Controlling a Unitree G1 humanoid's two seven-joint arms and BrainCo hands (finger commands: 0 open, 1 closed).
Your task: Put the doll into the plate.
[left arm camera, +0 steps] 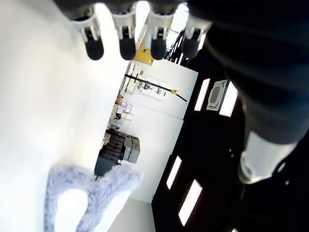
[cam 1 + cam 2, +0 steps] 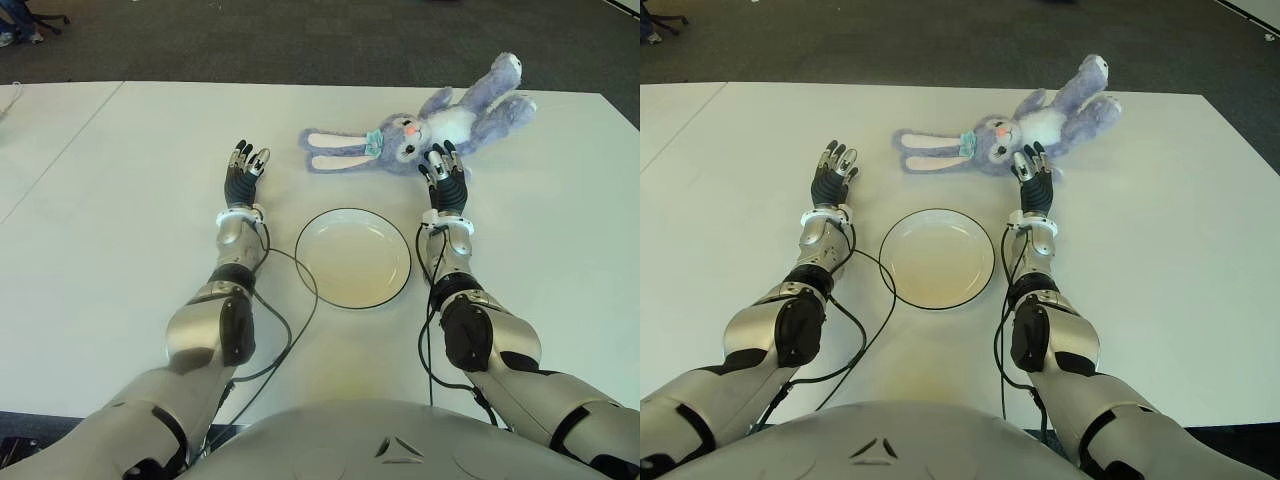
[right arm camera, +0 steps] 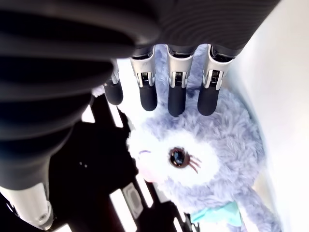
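White tabletop (image 2: 120,230) fills most of the view. Nearest sits the empty plate (image 2: 352,257), between both forearms. Left hand (image 2: 243,172) shows beside it, fingers relaxed, holding nothing. Right hand (image 2: 444,176), fingers extended, reaches the head of the plush rabbit doll (image 2: 420,128) lying beyond. It looks soft and light; its body seems best to grasp.
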